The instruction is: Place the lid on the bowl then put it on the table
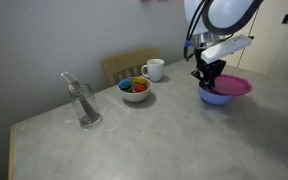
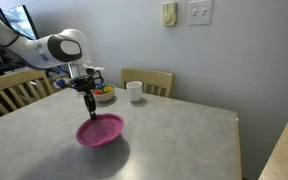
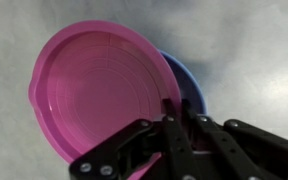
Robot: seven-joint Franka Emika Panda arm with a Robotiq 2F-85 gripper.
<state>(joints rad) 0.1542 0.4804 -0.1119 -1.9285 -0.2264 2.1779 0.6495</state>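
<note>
The magenta-pink lid (image 3: pixel 99 95) lies tilted over the periwinkle-blue bowl (image 3: pixel 189 85), whose rim shows only at the right edge in the wrist view. My gripper (image 3: pixel 174 115) is shut on the lid's near rim. In an exterior view the lid (image 1: pixel 232 86) sits on the bowl (image 1: pixel 216 98) with my gripper (image 1: pixel 206 78) at its left edge. In an exterior view the lid (image 2: pixel 101 129) hides the bowl, and my gripper (image 2: pixel 88 110) pinches its far-left rim. Both rest over the grey speckled table (image 1: pixel 164 140).
A small white bowl with colourful contents (image 1: pixel 135 89), a white mug (image 1: pixel 154 69) and a clear glass holding a utensil (image 1: pixel 85 105) stand on the table. A wooden chair (image 2: pixel 149 79) sits behind the far edge. The white bowl also shows in an exterior view (image 2: pixel 104 94).
</note>
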